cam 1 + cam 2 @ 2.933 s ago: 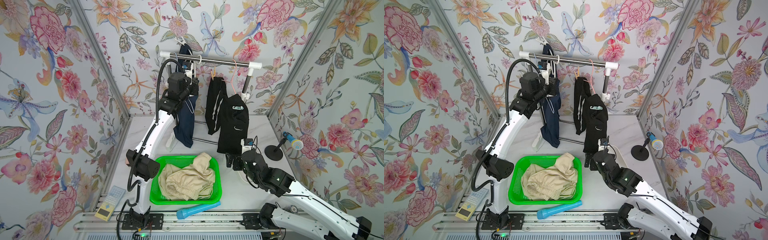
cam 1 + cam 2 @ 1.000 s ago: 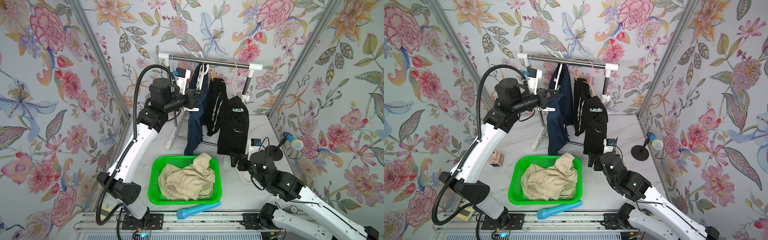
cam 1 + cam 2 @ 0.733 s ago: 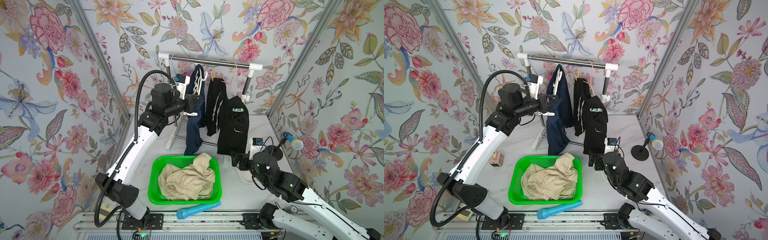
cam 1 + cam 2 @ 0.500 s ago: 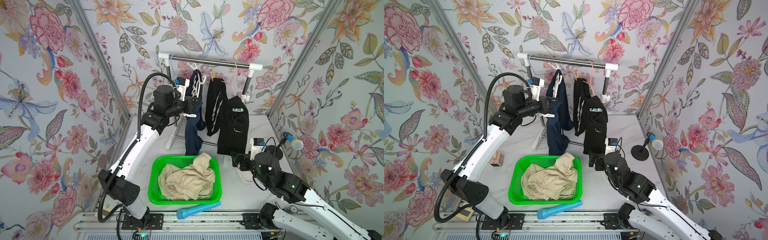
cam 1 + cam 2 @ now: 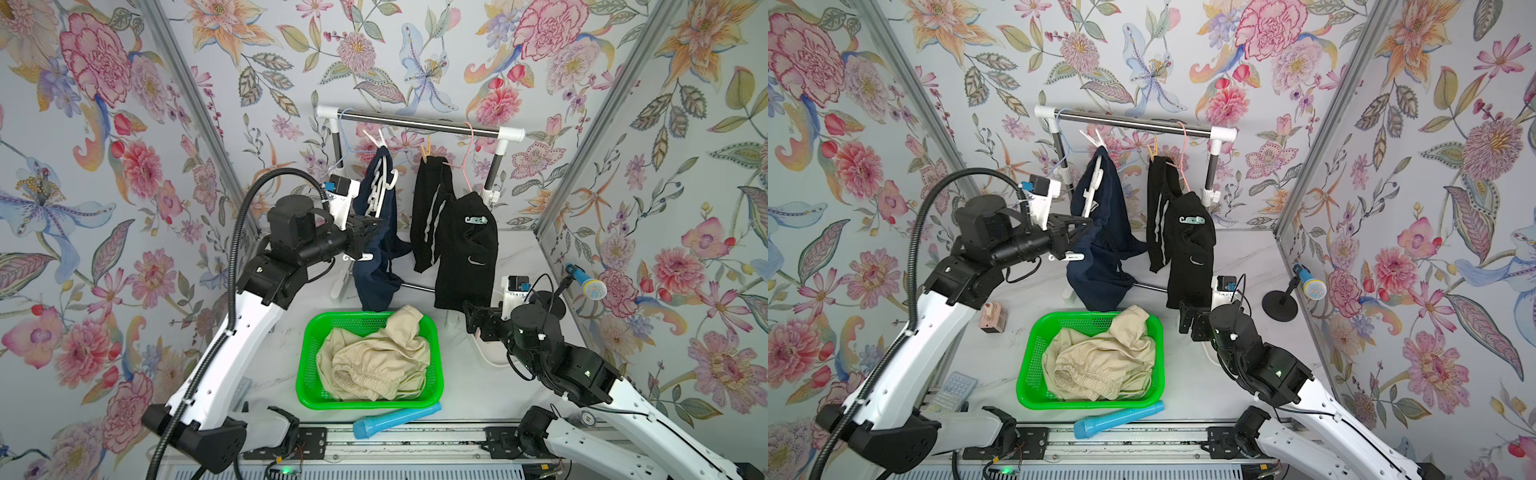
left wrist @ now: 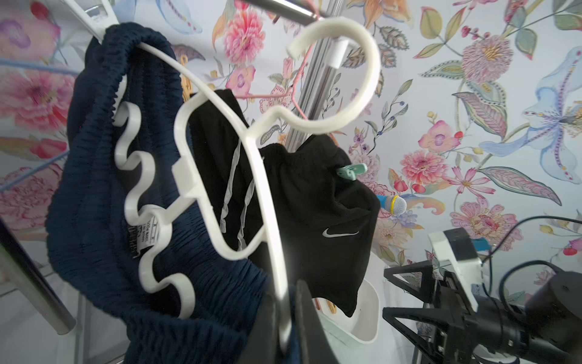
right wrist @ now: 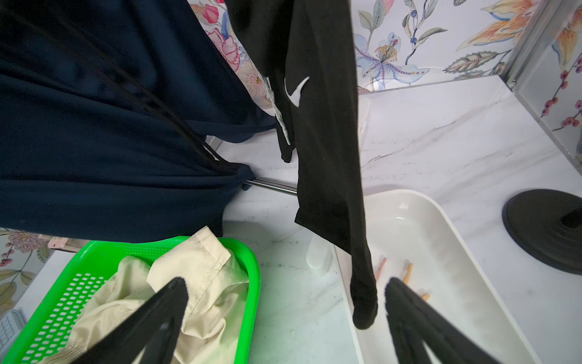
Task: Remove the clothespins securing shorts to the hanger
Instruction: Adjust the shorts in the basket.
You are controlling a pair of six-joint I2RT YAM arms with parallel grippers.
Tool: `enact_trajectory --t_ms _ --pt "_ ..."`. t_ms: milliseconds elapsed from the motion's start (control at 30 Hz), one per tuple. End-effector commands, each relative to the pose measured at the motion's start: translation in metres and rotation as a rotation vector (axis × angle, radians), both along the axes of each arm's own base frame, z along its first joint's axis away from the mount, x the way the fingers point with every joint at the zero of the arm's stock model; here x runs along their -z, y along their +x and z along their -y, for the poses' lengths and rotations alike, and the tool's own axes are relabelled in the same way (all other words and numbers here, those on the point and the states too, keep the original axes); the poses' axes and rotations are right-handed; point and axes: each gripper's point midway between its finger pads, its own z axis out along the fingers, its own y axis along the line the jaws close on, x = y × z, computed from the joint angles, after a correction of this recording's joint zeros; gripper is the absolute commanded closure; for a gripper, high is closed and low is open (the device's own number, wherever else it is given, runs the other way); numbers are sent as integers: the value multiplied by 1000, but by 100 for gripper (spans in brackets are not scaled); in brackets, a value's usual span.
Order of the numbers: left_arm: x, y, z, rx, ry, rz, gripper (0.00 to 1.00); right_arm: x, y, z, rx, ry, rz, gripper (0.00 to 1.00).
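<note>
Teal clothespin (image 5: 476, 219) clips black shorts (image 5: 465, 266).

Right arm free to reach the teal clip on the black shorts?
Probably yes: the right gripper is open, empty, near the hem of the black shorts; the teal clip sits higher, uncovered.

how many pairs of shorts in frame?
3: cream pair in the green basket, navy pair on the white hanger, black pair hanging off the rail. More could be buried in the basket.

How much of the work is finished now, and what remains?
Done: cream shorts in green basket, pegs in white tray. In hand: left gripper clamps the white hanger carrying navy shorts. Left: their two white clips, plus tan peg and teal clip on black shorts.
</note>
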Motion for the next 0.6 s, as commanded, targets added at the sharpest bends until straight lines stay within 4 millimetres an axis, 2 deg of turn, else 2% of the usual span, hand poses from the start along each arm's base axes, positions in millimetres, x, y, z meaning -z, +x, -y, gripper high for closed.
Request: enact_trajectory --t_ms 0,267,400,567 --pt "-36 -37 -24 -19 48 194 100 -7 2 2 -2 -22 11 1" --pt "-60 -91 -54 -42 114 290 100 -9 10 -1 2 -29 -2 1" --pt "-82 -115 -59 -7 117 343 100 -15 12 -12 -53 -49 -4 1" --pt "-118 -142 -70 -5 89 433 100 -20 15 -16 -60 -51 0 1"
